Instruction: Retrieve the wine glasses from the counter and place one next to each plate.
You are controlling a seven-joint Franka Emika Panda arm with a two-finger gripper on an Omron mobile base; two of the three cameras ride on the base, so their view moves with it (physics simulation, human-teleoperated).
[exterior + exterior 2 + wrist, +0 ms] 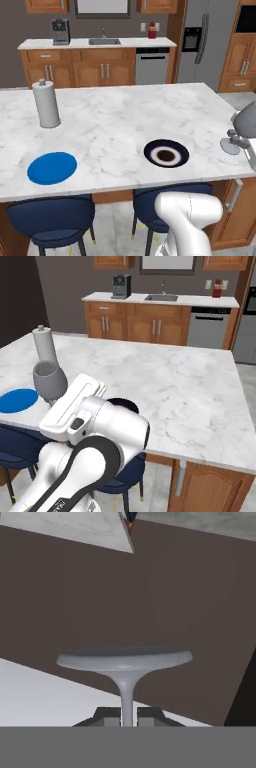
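Now hand [128, 716] clamped on wine glass [125, 662] stem, foot beyond fingertips

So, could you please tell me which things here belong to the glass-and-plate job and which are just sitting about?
Job: wine glass held by its stem in the claw; blue plate; navy plate; marble counter.
Bystanders: tall grey cylinder; blue stools; coffee machine.
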